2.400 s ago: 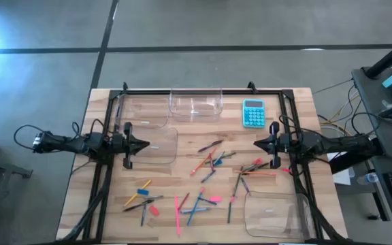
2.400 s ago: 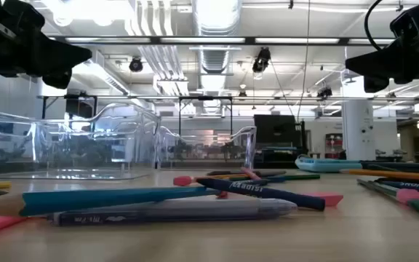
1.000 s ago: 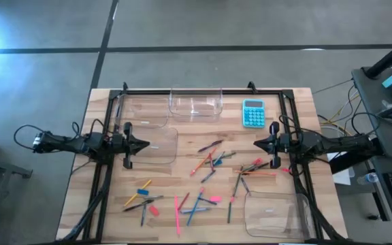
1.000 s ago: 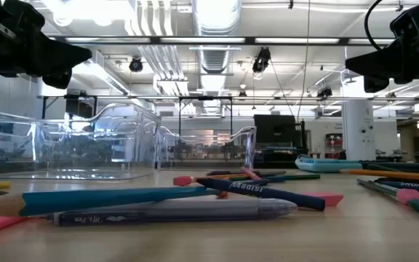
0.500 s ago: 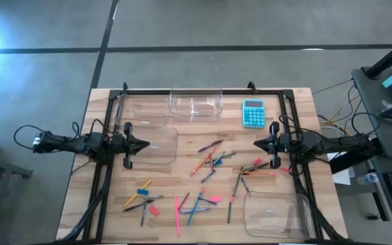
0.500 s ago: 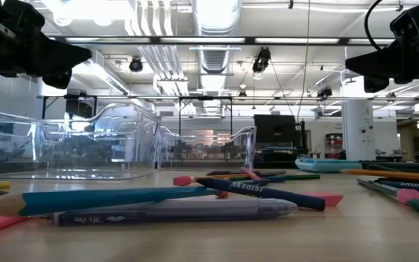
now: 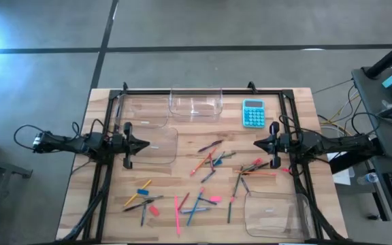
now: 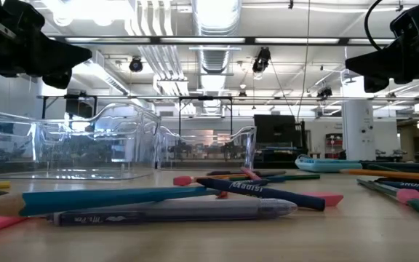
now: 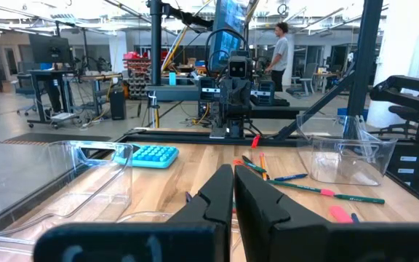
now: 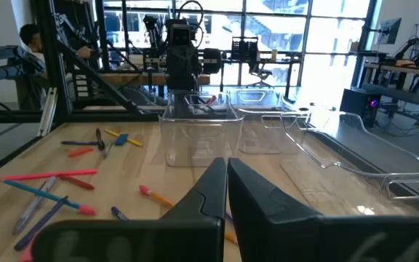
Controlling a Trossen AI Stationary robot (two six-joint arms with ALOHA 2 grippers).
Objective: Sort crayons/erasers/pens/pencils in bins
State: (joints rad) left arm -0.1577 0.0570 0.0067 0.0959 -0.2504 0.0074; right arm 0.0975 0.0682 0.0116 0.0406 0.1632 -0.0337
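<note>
The wooden table [image 7: 298, 109] carries four clear bins [image 7: 196, 103]: two at the far edge, one at the left, one at the near right. The left tool [image 7: 145, 145] and the right tool [image 7: 257, 143] hover over mid-table, facing each other, fingers together, holding nothing. A turquoise calculator [image 7: 253, 113] lies far right. Erasers [image 7: 143, 191] lie among scattered sticks at the near left.

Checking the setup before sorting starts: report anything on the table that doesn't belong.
The turquoise calculator lying at the table's far edge, beside the taller clear plastic bin, fits none of the sorting categories. The coloured sticks lie scattered loose, as expected.
</note>
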